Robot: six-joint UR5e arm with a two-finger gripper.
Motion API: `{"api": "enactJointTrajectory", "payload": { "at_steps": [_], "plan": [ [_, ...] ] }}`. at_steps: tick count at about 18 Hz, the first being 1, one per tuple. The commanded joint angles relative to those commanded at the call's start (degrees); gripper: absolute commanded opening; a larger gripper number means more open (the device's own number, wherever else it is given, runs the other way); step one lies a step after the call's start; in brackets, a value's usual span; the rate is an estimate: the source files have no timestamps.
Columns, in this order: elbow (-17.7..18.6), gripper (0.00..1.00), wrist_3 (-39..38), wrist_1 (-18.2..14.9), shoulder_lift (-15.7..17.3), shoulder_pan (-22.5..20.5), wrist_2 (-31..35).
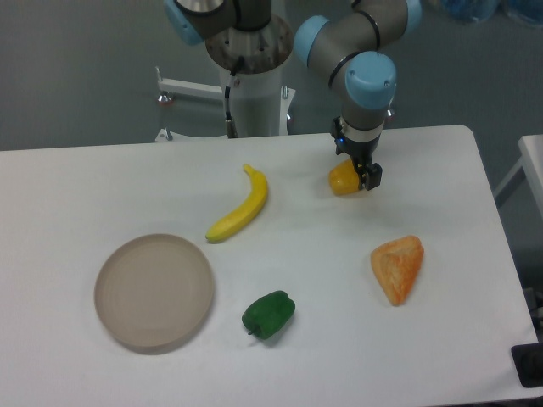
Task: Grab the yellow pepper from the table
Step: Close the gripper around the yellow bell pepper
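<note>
Room: grey floor and grey wall are seen behind the large white flat table (102, 186) with rounded corners; a white metal frame stands behind its far edge, beside the arm's white pedestal.
Surface: plain white, lit evenly, with faint shadows under each object.
Gripper: the black two-finger gripper (360, 174) is lowered over the small lumpy yellow-orange pepper (342, 180); whether the fingers are closed on it cannot be told.
Yellow pepper: resting on the table directly under the gripper, partly hidden by it.
Orange wedge-shaped piece (398, 266): placed nearer the camera than the gripper, slightly right.
Long yellow banana (240, 209): laid left of the gripper.
Green pepper (269, 314): set well apart, front-left.
Round beige plate (153, 291): farthest front-left.
</note>
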State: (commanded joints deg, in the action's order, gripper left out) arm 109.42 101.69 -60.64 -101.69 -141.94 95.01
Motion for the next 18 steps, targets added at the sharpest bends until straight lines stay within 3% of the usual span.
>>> {"api": "enactJointTrajectory", "payload": {
  "at_steps": [10, 12, 14, 18],
  "plan": [
    [0.4, 0.99, 0.6, 0.4, -1.3, -0.3, 1.2],
    [0.3, 0.77, 0.6, 0.4, -1.3, -0.4, 1.2],
    [-0.2, 0.63, 0.3, 0.4, -1.4, -0.4, 1.2],
    [-0.9, 0.55, 0.4, 0.4, -1.4, -0.5, 1.3]
  ]
}}
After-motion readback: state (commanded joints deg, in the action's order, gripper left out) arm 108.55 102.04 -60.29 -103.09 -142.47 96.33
